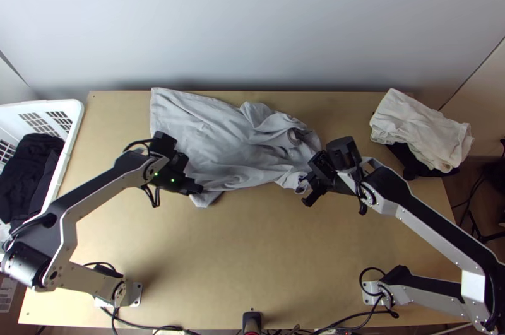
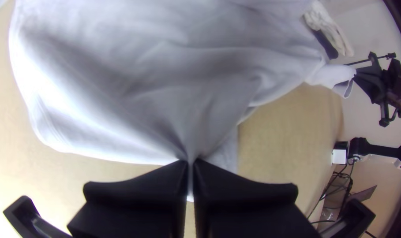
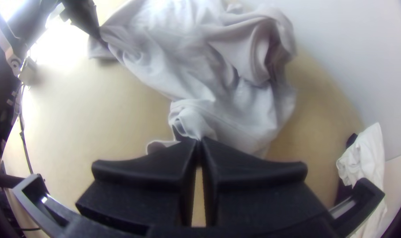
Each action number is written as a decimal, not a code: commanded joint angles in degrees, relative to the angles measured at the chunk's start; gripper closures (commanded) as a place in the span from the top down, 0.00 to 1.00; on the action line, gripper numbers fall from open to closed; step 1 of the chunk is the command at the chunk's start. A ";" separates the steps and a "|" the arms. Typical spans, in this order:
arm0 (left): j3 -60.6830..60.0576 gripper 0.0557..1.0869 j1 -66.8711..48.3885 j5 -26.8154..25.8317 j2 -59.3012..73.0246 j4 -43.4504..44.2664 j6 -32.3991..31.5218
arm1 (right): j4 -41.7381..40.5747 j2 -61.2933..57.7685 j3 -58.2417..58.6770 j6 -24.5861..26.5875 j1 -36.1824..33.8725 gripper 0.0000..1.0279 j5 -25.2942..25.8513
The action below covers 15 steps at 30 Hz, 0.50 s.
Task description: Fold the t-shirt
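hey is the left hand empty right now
No, the left hand is closed on a gathered pinch of the pale grey t-shirt.

One light wooden table (image 1: 252, 253) and one pale grey t-shirt (image 1: 221, 136) are seen. Two of the arms are counted, left arm (image 1: 98, 199) and right arm (image 1: 435, 231), and two of the grippers, left gripper (image 1: 197, 189) and right gripper (image 1: 307, 186). One white basket (image 1: 75, 122) is seen; the number of dark clothes (image 1: 28, 168) in it cannot be told. One white cloth pile (image 1: 420, 127) is counted.
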State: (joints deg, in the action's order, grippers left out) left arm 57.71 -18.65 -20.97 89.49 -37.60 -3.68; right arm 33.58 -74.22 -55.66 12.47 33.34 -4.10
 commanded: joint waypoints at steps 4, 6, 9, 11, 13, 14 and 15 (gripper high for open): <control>9.96 0.03 2.75 -0.47 -4.77 -3.79 1.84 | 0.08 1.27 0.64 -0.43 -1.09 0.03 -0.12; 14.44 0.03 2.66 -0.47 -2.66 -4.23 2.36 | 0.17 1.71 1.08 -0.43 -1.44 0.03 -0.21; 22.18 0.03 2.57 -0.47 2.88 -4.93 2.45 | 1.22 2.50 1.08 -0.34 -2.05 0.03 -0.21; 27.45 0.03 2.57 -0.47 7.27 -5.20 2.54 | 1.92 2.85 1.17 -0.16 -2.67 0.03 -0.21; 32.81 0.03 2.57 -0.47 12.02 -5.29 2.54 | 2.36 3.20 1.17 -0.08 -3.20 0.03 -0.21; 35.63 0.03 2.57 -0.47 14.57 -5.37 2.54 | 2.72 3.20 1.17 0.01 -3.37 0.03 -0.21; 38.70 0.03 2.48 -0.47 17.12 -5.81 2.54 | 3.16 3.29 1.17 0.01 -3.55 0.03 -0.21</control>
State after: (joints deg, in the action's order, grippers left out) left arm 80.27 -16.27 -21.43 94.63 -42.13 -1.50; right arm 35.07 -71.88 -54.74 12.25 31.11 -4.38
